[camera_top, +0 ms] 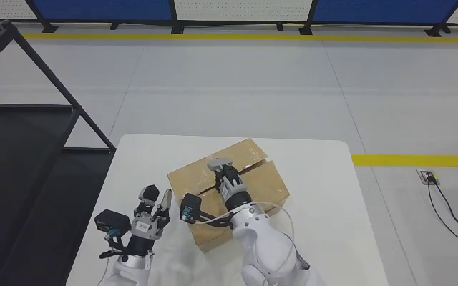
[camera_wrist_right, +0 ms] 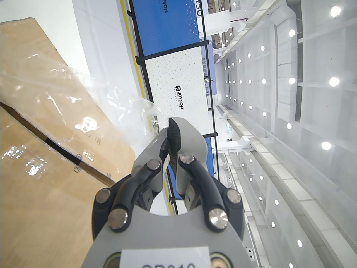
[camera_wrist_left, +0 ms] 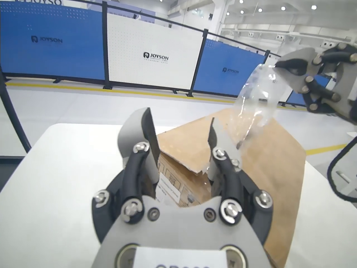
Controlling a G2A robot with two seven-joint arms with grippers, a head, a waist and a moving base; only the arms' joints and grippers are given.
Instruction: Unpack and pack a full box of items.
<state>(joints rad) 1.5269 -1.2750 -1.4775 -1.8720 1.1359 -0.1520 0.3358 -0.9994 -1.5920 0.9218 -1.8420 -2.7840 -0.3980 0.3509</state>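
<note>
Over box, R end effector pinches clear plastic bag.

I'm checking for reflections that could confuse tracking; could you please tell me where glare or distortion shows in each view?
Right wrist view: ceiling lamps leave white glints on the crumpled clear plastic bag pinched in the right gripper. Left wrist view: the bag glints too, and the blue-and-white panel fence bows. Top view: the brown cardboard box is evenly lit.
</note>
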